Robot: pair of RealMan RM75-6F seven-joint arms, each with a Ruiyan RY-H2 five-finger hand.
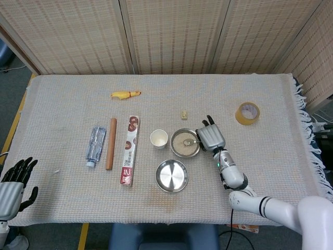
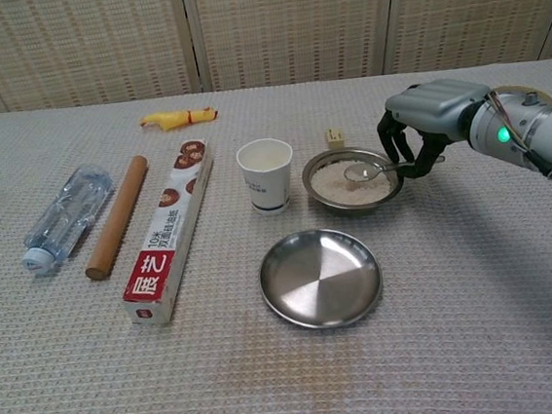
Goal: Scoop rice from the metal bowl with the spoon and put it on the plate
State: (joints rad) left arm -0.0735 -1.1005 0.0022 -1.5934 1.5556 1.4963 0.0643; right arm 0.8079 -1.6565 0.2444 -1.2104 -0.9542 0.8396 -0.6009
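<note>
right hand: showing smooth grey metal-look shell, holding glossy metal spoon | metal bowl beside it: shining steel | plate nearer than hand: gleaming polished steel | tablecloth underneath: lying rough, matt, woven

Paper cup stands just beside metal bowl's left.

Bright, even, diffuse lighting; faint soft shadows, mild sheen on the plate, sharp focus.
</note>
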